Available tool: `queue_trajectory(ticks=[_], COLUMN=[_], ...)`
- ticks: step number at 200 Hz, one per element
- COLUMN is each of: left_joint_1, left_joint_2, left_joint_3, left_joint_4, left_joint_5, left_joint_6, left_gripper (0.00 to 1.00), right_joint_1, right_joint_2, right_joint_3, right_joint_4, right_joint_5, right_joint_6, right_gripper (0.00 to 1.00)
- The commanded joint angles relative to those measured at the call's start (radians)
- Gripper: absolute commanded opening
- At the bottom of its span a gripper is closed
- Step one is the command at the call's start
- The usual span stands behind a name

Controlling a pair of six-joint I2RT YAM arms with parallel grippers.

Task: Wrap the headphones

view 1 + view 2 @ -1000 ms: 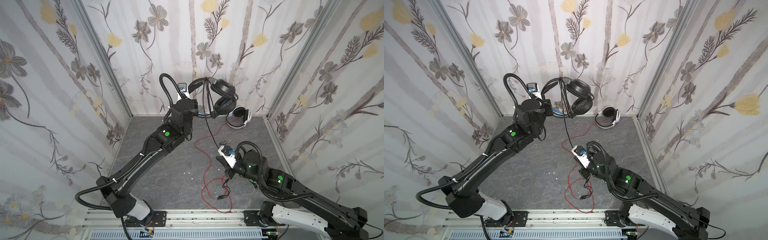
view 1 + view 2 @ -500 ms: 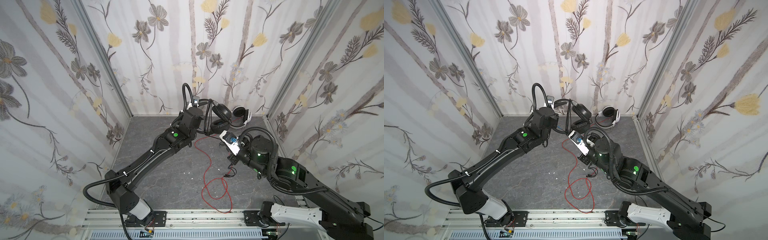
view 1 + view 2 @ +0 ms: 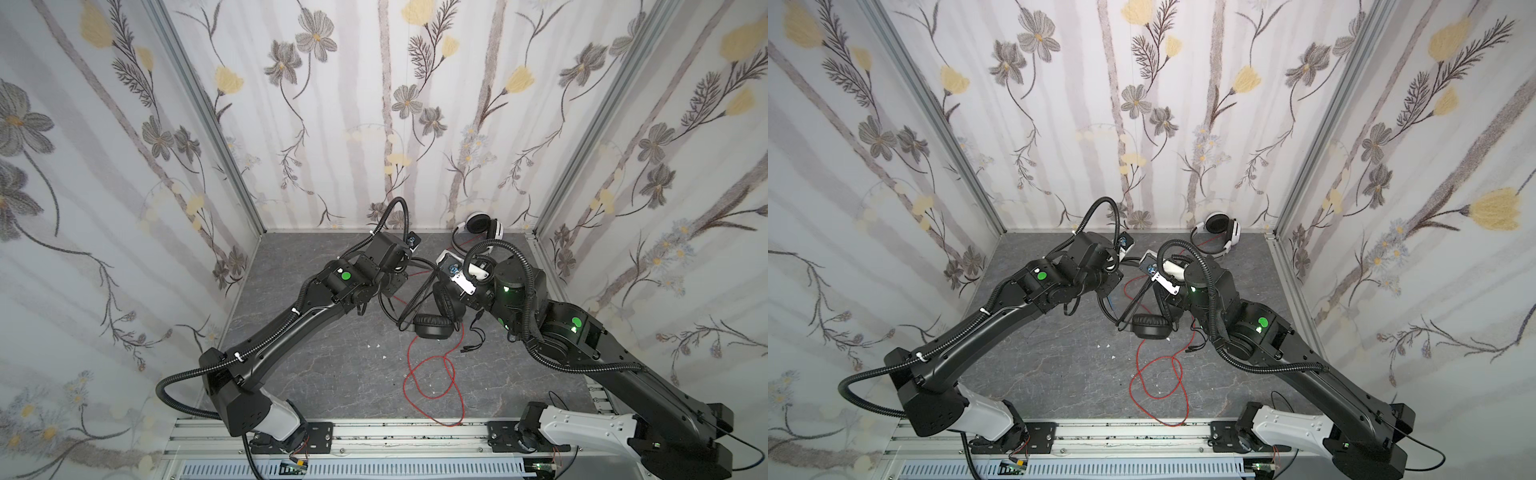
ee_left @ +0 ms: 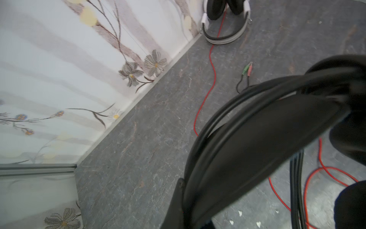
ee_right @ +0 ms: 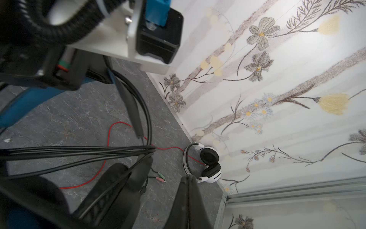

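The black headphones (image 3: 432,328) are over mid-floor, both earcups hanging in the air. Loops of their black cable (image 3: 415,297) run across the headband (image 4: 257,138). My left gripper (image 4: 189,191) is shut on that headband; only one finger (image 4: 178,198) shows. My right gripper (image 5: 188,190) is shut with its fingers pressed together and nothing seen between them, just beside the black earcup (image 5: 118,190). The white headphones (image 3: 478,226) (image 3: 1219,228) lie at the back wall. Their red cable (image 3: 432,374) (image 3: 1158,374) snakes toward the front rail.
The black cable's green and pink plugs (image 5: 161,177) (image 4: 247,69) lie loose on the grey floor (image 3: 332,374), right of the black earcup. Flowered walls close in the back (image 3: 386,124) and both sides. A metal rail (image 3: 395,428) runs along the front.
My left arm has brought the black headphones down from high at the back wall and forward, still held above the floor. My right arm has moved back and up beside them.
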State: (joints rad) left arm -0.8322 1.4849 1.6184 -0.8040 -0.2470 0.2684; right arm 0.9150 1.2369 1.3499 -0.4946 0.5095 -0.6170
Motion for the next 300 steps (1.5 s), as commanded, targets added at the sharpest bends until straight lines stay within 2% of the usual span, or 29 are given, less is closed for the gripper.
queue_trajectory(ticks=[1, 41, 57, 82, 142, 184, 201, 257, 300], left_joint_1=[-0.013, -0.062, -0.076, -0.096, -0.137, -0.139, -0.14, -0.144, -0.143], left_joint_2=[-0.024, -0.031, -0.035, -0.036, 0.001, 0.037, 0.084, 0.261, 0.289], left_joint_3=[0.028, 0.094, 0.114, 0.162, 0.31, 0.438, 0.549, 0.916, 1.006], left_joint_4=[-0.142, -0.207, -0.208, -0.209, -0.249, -0.28, -0.335, -0.522, -0.536], left_joint_5=[0.15, 0.219, 0.225, 0.224, 0.191, 0.174, 0.169, 0.183, 0.21], left_joint_6=[0.034, 0.012, -0.003, -0.02, -0.018, -0.044, -0.07, -0.125, -0.188], left_gripper=[0.0, 0.0, 0.0, 0.0, 0.0, 0.0, 0.0, 0.0, 0.0], right_joint_1=[-0.026, -0.079, -0.155, -0.234, -0.34, -0.383, -0.383, -0.391, -0.407], right_joint_2=[0.002, 0.003, -0.009, -0.03, -0.075, -0.159, -0.188, -0.21, -0.248], right_joint_3=[0.002, -0.016, -0.03, -0.07, -0.19, -0.359, -0.406, -0.481, -0.559], right_joint_4=[0.063, 0.102, 0.125, 0.178, 0.289, 0.443, 0.481, 0.566, 0.655], right_joint_5=[-0.004, -0.09, -0.169, -0.273, -0.411, -0.528, -0.562, -0.635, -0.691], right_joint_6=[-0.025, 0.055, 0.115, 0.195, 0.317, 0.359, 0.359, 0.428, 0.531], right_gripper=[0.0, 0.02, 0.02, 0.03, 0.03, 0.14, 0.2, 0.28, 0.44])
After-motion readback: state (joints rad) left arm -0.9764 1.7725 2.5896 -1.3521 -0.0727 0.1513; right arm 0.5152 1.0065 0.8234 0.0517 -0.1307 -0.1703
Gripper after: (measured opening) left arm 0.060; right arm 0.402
